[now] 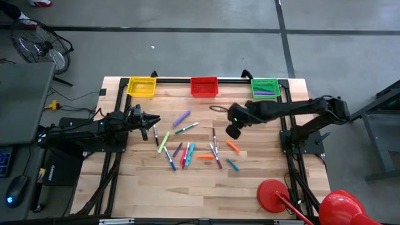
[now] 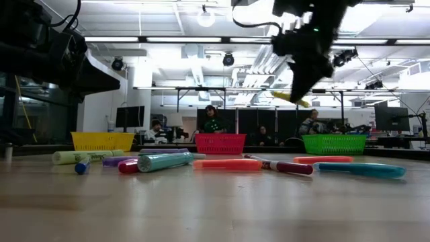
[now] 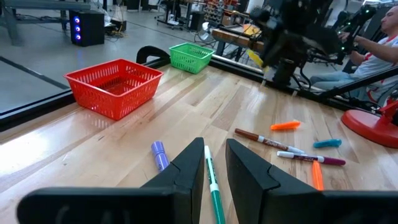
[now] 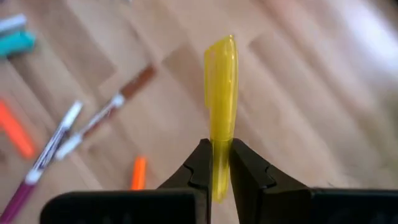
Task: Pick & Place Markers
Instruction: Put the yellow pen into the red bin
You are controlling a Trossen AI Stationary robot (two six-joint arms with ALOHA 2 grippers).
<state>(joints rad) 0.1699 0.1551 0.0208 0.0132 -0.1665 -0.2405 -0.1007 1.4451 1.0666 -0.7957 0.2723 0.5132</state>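
The right gripper (image 4: 215, 163) was clamped on a yellow marker (image 4: 220, 93), held well above the table (image 1: 250, 187) with most of the marker sticking out past the fingertips. Other markers (image 1: 187, 153) lay scattered below and beside it. The yellow basket (image 1: 142, 86) sat far across from it, with the red basket (image 1: 204, 87) and green basket (image 1: 264, 87) nearer. The marker probably belonged in the yellow basket; it should be kept high, carried clear over the rims, and released low inside. The left gripper (image 3: 211, 171) waited at its own side, fingers narrowly apart, nothing held, a green marker (image 3: 213, 186) lying on the table just ahead of them.
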